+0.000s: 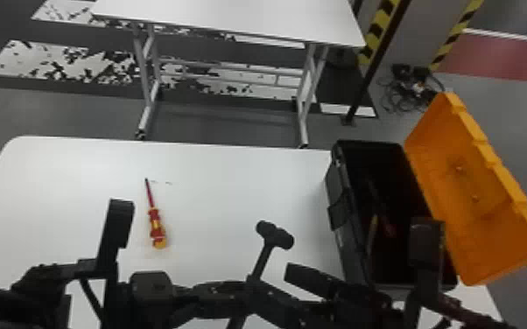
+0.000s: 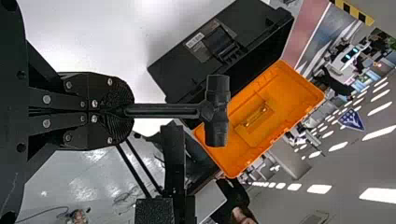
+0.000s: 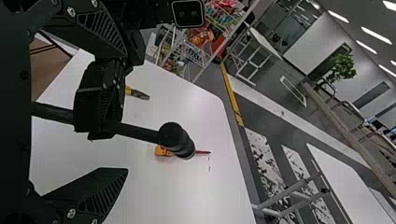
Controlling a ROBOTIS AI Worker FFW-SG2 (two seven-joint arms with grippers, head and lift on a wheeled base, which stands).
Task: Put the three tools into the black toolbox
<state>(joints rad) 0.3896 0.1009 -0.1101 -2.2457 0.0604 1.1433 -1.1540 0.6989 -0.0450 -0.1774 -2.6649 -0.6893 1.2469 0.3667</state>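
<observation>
The hammer stands head up in my left gripper (image 1: 253, 284), its black head (image 1: 275, 235) above the table. In the left wrist view, the left gripper (image 2: 125, 111) is shut on the handle (image 2: 163, 110). My right gripper (image 1: 296, 290) is close beside it, toward the toolbox; in the right wrist view the right gripper (image 3: 132, 112) is open, the hammer handle crossing near its upper finger. A red-and-yellow screwdriver (image 1: 156, 227) lies on the table's left half. Yellow-handled pliers (image 3: 140, 94) lie on the table beyond the left gripper. The black toolbox (image 1: 348, 232) stands open at right.
The toolbox's orange lid (image 1: 472, 188) leans outward to the right. Dim yellow and red shapes (image 1: 388, 227) show inside the box. The white table (image 1: 70, 175) carries everything; a second table (image 1: 240, 17) stands farther off.
</observation>
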